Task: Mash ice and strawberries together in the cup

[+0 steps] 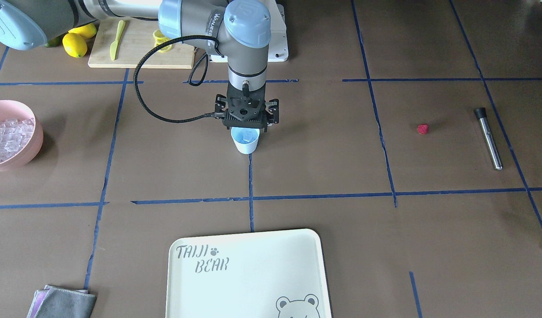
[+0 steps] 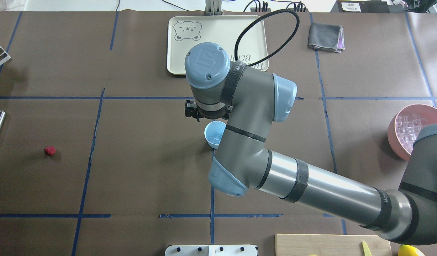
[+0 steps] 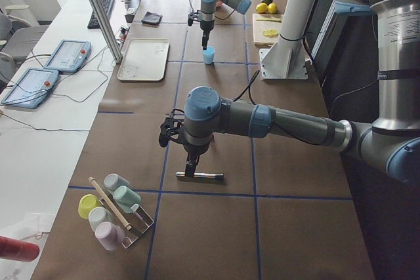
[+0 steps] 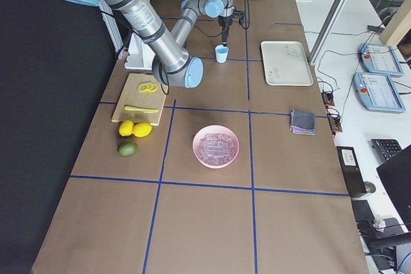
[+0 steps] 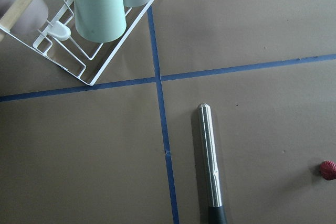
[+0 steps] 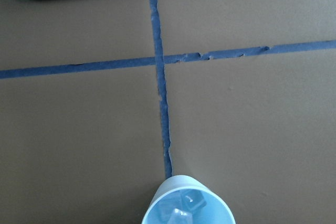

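Observation:
The pale-blue cup [image 1: 245,142] stands mid-table with a few ice cubes [image 6: 182,208] in it. My right gripper [image 1: 246,128] hangs straight down just above its rim, and its jaws look spread and empty. More ice [image 1: 8,137] fills the pink bowl [image 1: 36,132]. The red strawberry [image 1: 423,128] lies alone on the mat, also in the left wrist view [image 5: 328,170]. A steel muddler [image 1: 488,139] lies beside it. My left gripper [image 3: 190,165] hovers over the muddler [image 3: 200,176]; I cannot tell if it is open.
A cream bear tray [image 1: 249,274] and a grey cloth [image 1: 61,302] lie on the operators' side. A cutting board [image 1: 134,44] with a knife and lemons [image 1: 74,44] sits by the robot base. A wire rack of cups [image 5: 100,9] stands near the muddler.

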